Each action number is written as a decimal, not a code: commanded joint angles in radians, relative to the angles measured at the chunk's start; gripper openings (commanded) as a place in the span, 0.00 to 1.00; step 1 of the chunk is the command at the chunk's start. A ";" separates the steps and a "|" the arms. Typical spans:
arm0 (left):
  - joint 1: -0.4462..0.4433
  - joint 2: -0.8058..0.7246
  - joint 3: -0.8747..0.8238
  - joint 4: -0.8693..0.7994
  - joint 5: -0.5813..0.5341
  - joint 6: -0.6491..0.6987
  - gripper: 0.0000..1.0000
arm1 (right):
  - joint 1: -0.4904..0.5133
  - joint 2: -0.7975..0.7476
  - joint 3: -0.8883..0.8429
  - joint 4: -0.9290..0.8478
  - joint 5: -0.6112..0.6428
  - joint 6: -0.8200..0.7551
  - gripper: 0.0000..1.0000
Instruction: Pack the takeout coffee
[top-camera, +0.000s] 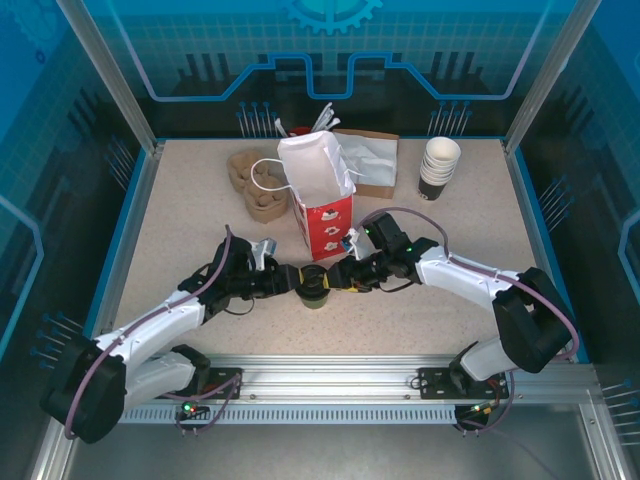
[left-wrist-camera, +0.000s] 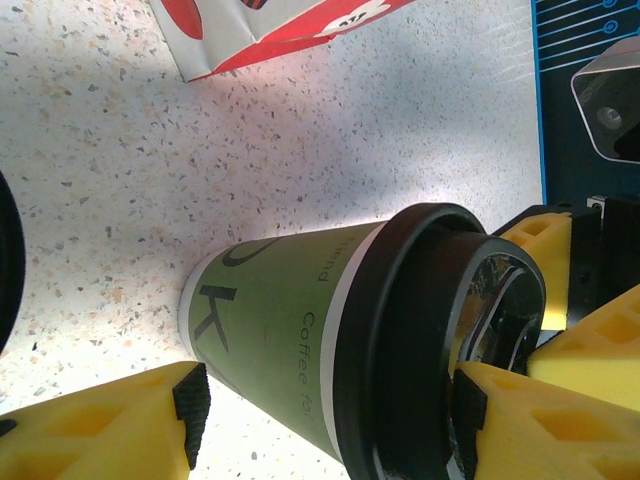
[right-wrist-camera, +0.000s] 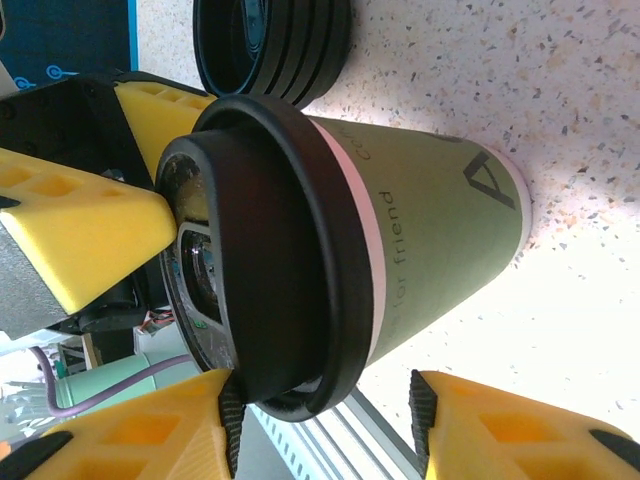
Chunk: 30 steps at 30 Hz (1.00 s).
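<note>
Coffee cup (top-camera: 313, 288) is noted upright on the worktop (top-camera: 180, 220), just in front of the paper bag (top-camera: 322, 200). It is best clamped squarely on its wall, below the lid (right-wrist-camera: 270, 250), and kept upright. Both arms are stretched low, flanking it. Right gripper (right-wrist-camera: 325, 405): jaws apart, one pad clear of the cup. Left gripper (left-wrist-camera: 330, 410): jaws apart, and whether they grip the cup cannot be told.

Left pincer (top-camera: 298, 284) and right pincer (top-camera: 333, 282) face each other across the cup, low, stretched inward; jaws of both parted.

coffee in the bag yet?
Out. The cup, lid on, is upright on the near side of the bag, apart from it.
</note>
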 joint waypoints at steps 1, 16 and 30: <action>0.005 0.007 -0.002 -0.138 -0.025 0.022 0.66 | 0.004 0.005 0.019 -0.098 0.056 -0.016 0.51; 0.006 0.043 0.025 -0.147 -0.030 0.038 0.66 | -0.012 0.078 0.061 -0.080 0.071 0.003 0.49; 0.007 0.049 0.022 -0.196 -0.045 0.063 0.66 | -0.031 0.107 0.031 -0.104 0.068 0.029 0.45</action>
